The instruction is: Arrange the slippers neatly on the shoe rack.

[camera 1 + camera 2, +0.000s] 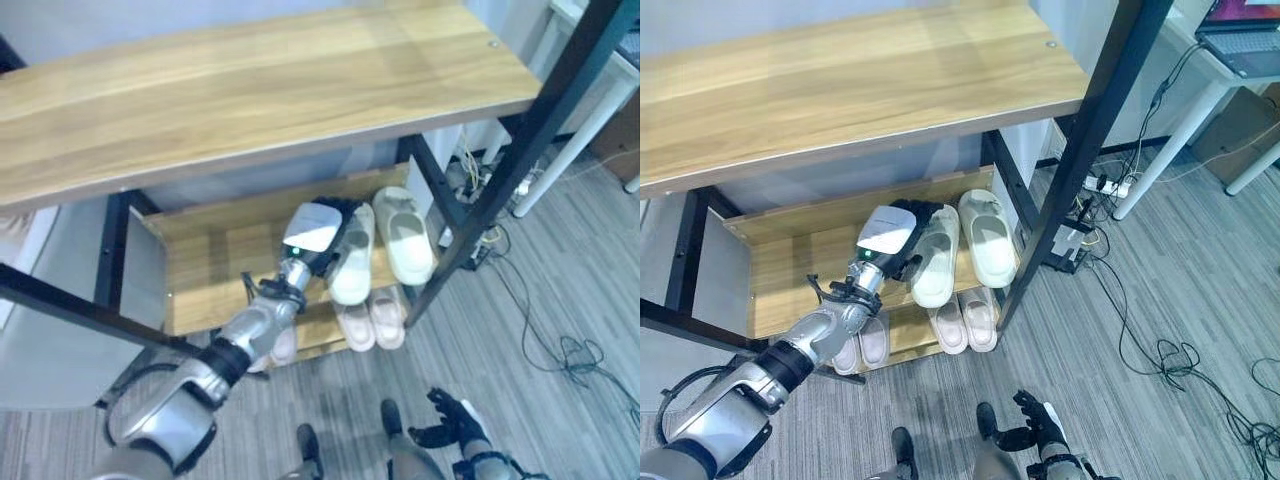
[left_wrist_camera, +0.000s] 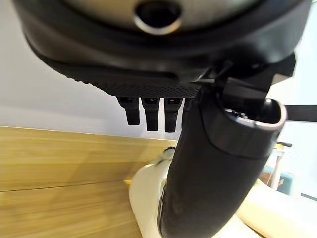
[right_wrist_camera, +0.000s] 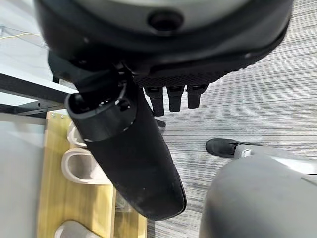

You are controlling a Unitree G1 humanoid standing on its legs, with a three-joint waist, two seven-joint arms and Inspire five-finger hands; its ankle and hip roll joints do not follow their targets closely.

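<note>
L hand (image 1: 318,232) is reaching onto the middle shelf (image 1: 210,250) of the shoe rack (image 1: 250,90), resting against the left cream slipper (image 1: 350,262); fingers look straight, nothing gripped. Its mate (image 1: 404,235) is lying just beside, slightly splayed. Pink pair (image 1: 370,320) is sitting on lower shelf w/ others. R hand (image 1: 450,420) is hanging idle, fingers relaxed. Est. nearly done: squaring the cream pair remains.
</note>
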